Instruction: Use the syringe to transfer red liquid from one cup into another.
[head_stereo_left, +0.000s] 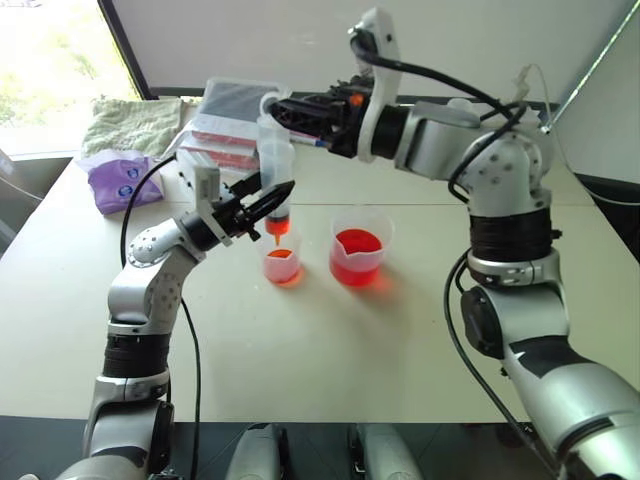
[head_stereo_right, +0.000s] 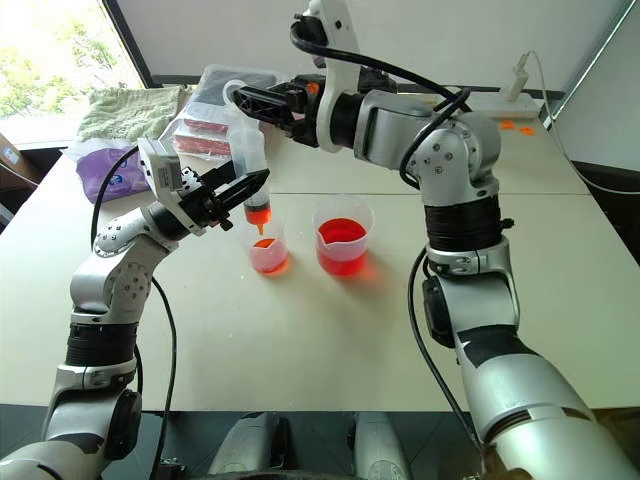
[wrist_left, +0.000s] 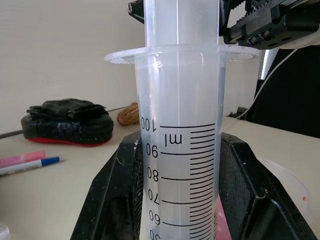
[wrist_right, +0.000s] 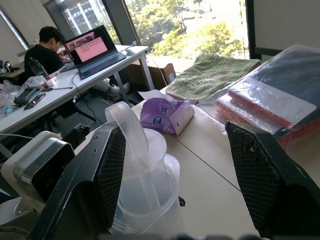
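- Pale worktop (head_stereo_left: 300, 350) ran across the room under a bright window, with a green towel (head_stereo_left: 130, 122), a purple pouch (head_stereo_left: 122, 182) and a lidded clear box (head_stereo_left: 235, 105) pushed to the far side.
- Left tool (head_stereo_left: 268, 205) was pinched on the syringe (head_stereo_left: 276, 165) at the lower barrel, holding it upright with the orange tip just above the smaller cup (head_stereo_left: 283, 262).
- That cup held some red liquid (head_stereo_left: 283, 256) already; the larger beaker (head_stereo_left: 357, 247), beside it on the right-arm side, held more.
- Syringe showed red only near its tip, and the barrel in the left wrist view looked clear from the top mark down to the lowest printed lines in view.
- Right tool (head_stereo_right: 250, 97) stood spread at the top of the syringe, its fingers either side of the plunger head (wrist_right: 132, 127); I could not tell whether one finger already touched it.
- I judged the step to be discharging into the smaller cup, right arm working the plunger.
- To do it well I would centre the plunger head between the fingers, close, then press straight down along the barrel axis, slowly.
- I would keep the left grip firm and unmoving so the tip stays over the cup.
- Risk as I read it: a sideways push could tilt the syringe and put drops on the worktop.
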